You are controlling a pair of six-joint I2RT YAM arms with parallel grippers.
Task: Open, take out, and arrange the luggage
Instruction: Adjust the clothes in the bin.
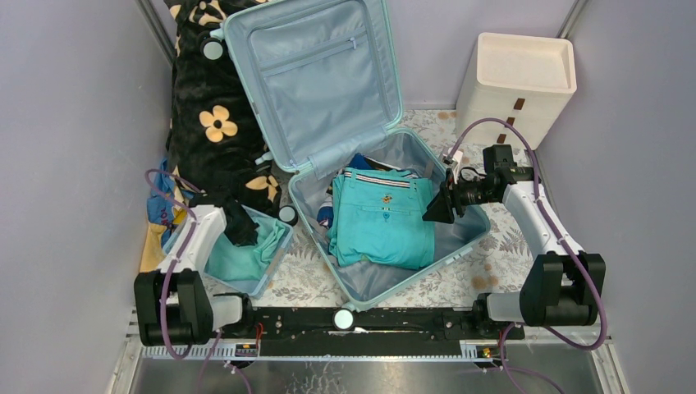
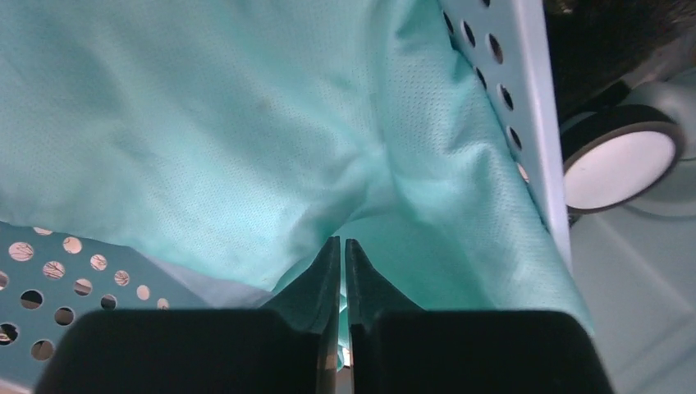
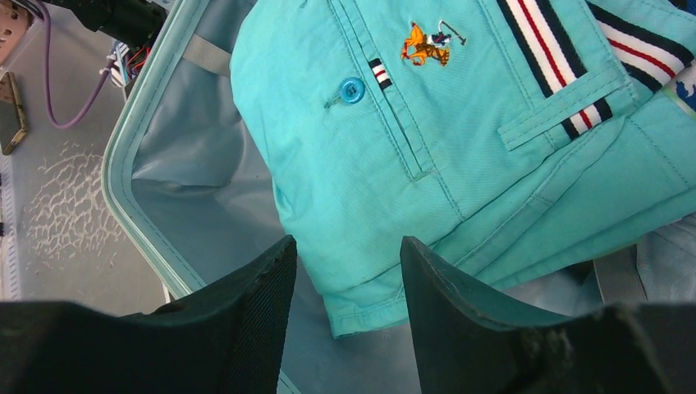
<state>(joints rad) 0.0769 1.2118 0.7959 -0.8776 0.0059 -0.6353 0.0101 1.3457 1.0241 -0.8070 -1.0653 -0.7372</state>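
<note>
While the right claw hangs spread over turquoise shorts in the open luggage, the left claw is pressed nearly together against mint cloth in the blue basket.

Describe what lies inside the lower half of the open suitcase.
Folded teal shorts with a striped waistband lie on top in the luggage. Behind them peeks darker blue clothing. Whatever lies beneath the shorts is covered.

Overhead, close right wrist: shared luggage
</note>
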